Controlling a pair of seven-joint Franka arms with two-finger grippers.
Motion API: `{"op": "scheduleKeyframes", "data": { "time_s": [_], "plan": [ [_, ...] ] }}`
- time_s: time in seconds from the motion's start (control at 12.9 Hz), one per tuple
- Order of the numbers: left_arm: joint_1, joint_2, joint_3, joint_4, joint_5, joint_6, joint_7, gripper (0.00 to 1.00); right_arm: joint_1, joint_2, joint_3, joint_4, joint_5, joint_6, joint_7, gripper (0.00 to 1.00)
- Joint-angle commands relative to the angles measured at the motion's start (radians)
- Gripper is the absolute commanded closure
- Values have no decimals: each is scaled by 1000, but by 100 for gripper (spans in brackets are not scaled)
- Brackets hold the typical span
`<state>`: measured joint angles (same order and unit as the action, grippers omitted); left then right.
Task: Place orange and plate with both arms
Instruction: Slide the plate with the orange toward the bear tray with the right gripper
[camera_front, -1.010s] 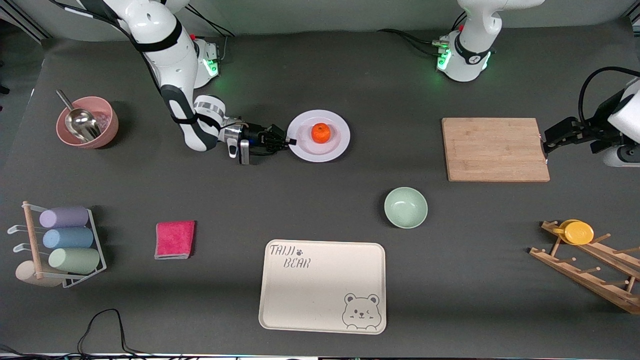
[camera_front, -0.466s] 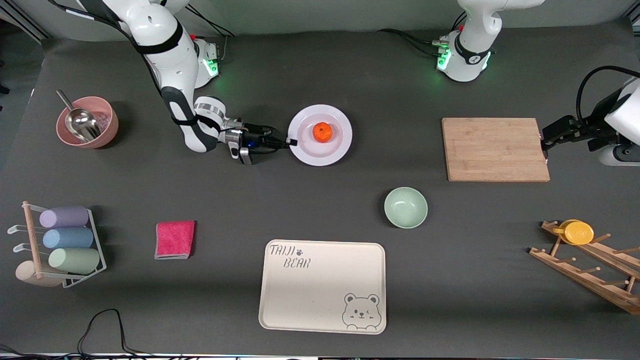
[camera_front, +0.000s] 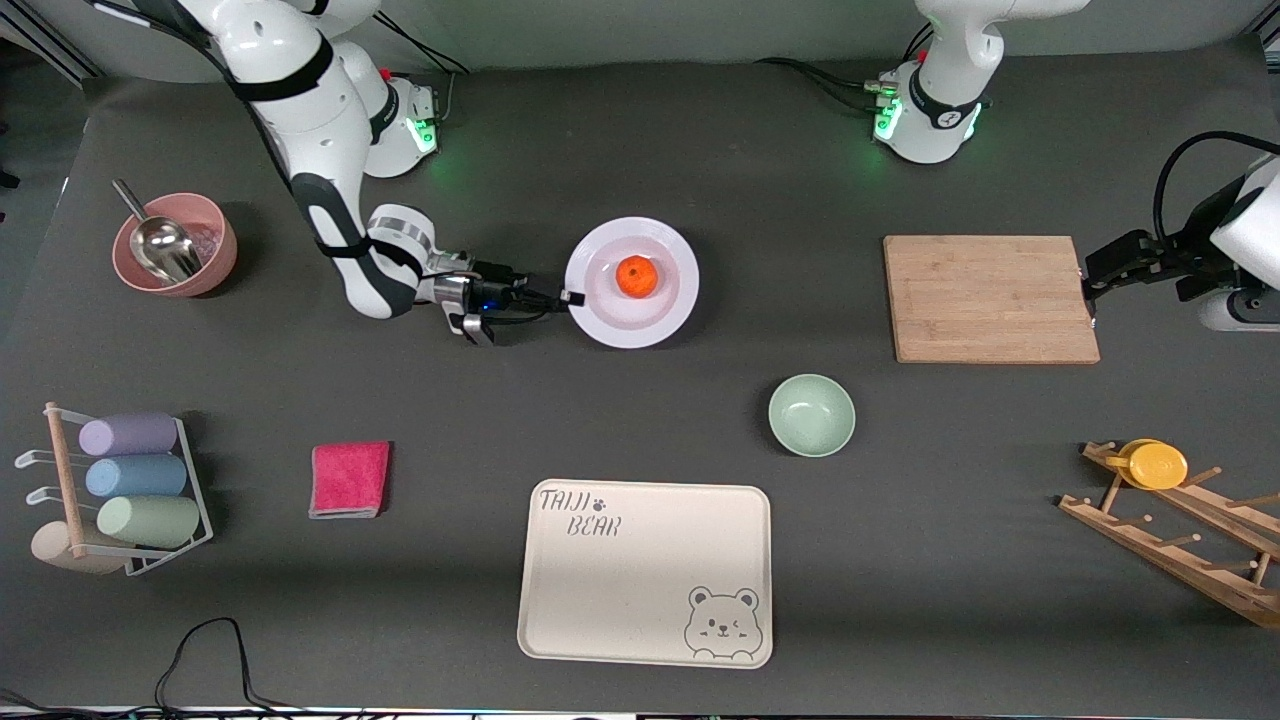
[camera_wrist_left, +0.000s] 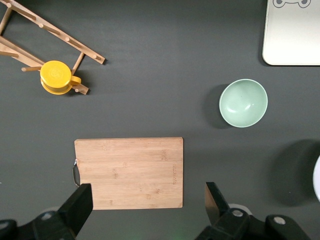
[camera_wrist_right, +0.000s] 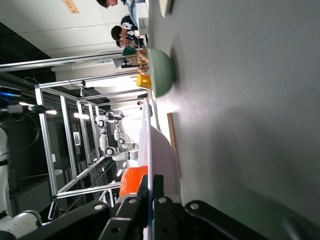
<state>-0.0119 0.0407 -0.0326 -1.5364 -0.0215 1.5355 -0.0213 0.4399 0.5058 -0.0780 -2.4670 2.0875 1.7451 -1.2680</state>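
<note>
Dark, pressed-together jaws of the right gripper (camera_front: 566, 297) pinch the rim of the round, pale lavender-white plate (camera_front: 662, 312) carrying the small bright-orange fruit (camera_front: 637, 276), held over mid-table, while the spread left gripper (camera_front: 1090, 290) waits at the wooden cutting board's (camera_front: 990, 298) edge.

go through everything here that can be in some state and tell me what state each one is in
Plate: lifted off the table, rim pinched by the right tool.
Orange: sitting on the plate.
Right tool: shut on the plate's rim.
Left tool: open, empty, over the cutting board.
Green bowl: upright, empty.
Pink bowl: holds a metal scoop.
</note>
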Motion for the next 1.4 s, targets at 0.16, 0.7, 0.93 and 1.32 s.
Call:
{"op": "scheduleKeyframes", "data": {
  "time_s": [0.16, 0.7, 0.93, 1.32],
  "plan": [
    [-14, -22, 14, -7, -15, -17, -14, 0, -75, -43, -5, 159, -141, 46, 206, 100],
    [-14, -13, 14, 16, -12, -17, -2, 0, -75, 117, -83, 610, -261, 179, 456, 100],
    [-13, -12, 14, 16, -11, -15, -5, 0, -75, 255, -111, 836, -264, 217, 519, 100],
    [-14, -12, 14, 16, -9, 9, -16, 0, -95, 495, -126, 1184, -245, 278, 647, 100]
  ]
}}
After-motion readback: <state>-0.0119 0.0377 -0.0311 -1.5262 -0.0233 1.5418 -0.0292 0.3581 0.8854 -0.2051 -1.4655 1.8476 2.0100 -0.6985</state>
